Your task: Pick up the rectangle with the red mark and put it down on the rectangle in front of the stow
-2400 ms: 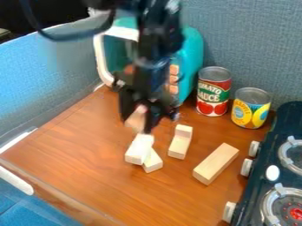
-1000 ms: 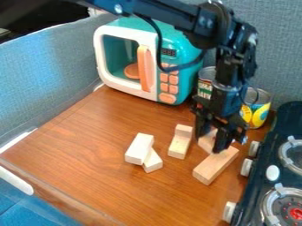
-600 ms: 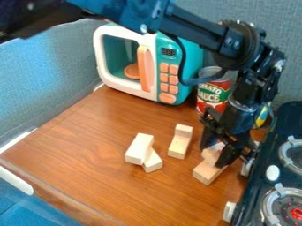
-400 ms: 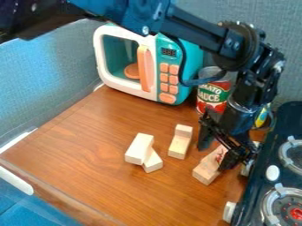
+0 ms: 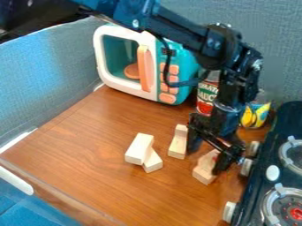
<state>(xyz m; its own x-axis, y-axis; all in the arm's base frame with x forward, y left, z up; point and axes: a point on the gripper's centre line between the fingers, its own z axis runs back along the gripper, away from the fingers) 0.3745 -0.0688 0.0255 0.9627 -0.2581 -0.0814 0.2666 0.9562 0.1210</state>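
At the stacked blocks (image 5: 205,170), the pincer (image 5: 205,160) has shifted away from the stove (image 5: 258,198), its fingers (image 5: 193,143) apart.

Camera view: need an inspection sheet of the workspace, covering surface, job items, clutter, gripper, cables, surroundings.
Surface: brown wood-grain counter; spills, nothing seen.
Job's things: upper block sits on lower block, in front of the stove.
Clutter: one pale block partly on another; a pale piece with a raised far end; tomato can and yellow can, both partly hidden by the arm.
Gripper: open, around the upper block.
Cables: black cable loops beside the arm, crossing in front of the toy microwave.
Surroundings: blue-grey partitions behind and at left.
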